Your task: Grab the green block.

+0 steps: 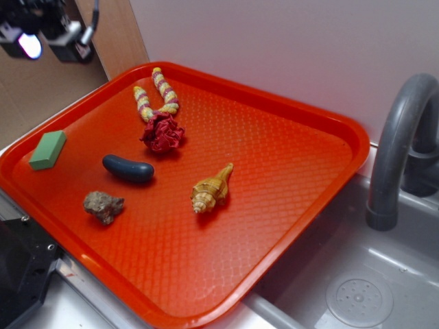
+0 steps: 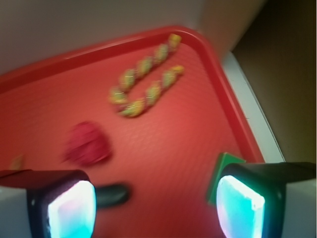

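The jaws stand spread wide and hold nothing; in the wrist view their two lit pads (image 2: 72, 208) sit far apart at the bottom corners, with bare tray between them. The gripper (image 1: 48, 38) hangs at the top left of the exterior view, above and beyond the tray's far left corner, well clear of everything on it.

On the red tray (image 1: 329, 171), going left to right: the green block (image 1: 48, 150) lies flat near the left rim, well below the gripper in the exterior view and apart from its neighbours. In the wrist view the block (image 2: 224, 166) shows only partly, tucked behind the right pad, close to the tray's rim. Next lies the grey-brown rock (image 1: 103, 205), then the dark blue oblong piece (image 1: 128, 168) just beyond it. Farther on are the red crumpled ball (image 1: 162, 132) with a striped yellow-and-red rope (image 1: 156, 96) looped behind it, and a tan seashell (image 1: 211, 188) near the middle. A grey tap (image 1: 401, 144) stands over the sink at the right.
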